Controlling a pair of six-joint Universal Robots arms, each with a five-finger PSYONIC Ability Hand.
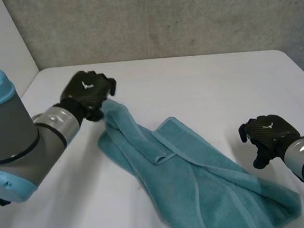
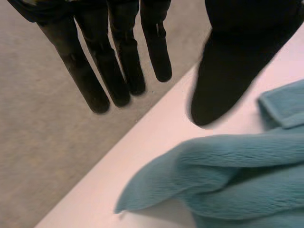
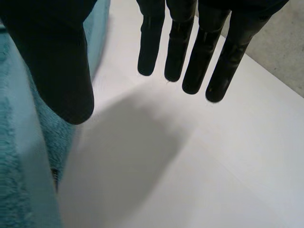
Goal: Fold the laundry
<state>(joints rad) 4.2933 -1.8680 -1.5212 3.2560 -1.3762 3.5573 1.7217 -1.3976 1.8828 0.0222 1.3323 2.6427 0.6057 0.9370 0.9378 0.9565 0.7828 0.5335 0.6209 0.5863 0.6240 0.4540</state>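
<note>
A white table [image 1: 202, 84] fills the middle and lower frame; a grey speckled wall [image 1: 161, 19] spans the top.

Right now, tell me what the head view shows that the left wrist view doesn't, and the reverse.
Head view: the right hand beside the teal towel, which lies crumpled in a long diagonal. Left wrist view: the left hand has straight fingers, thumb apart, holding nothing. Shared: the towel's bunched end by that hand, on the white table.
</note>
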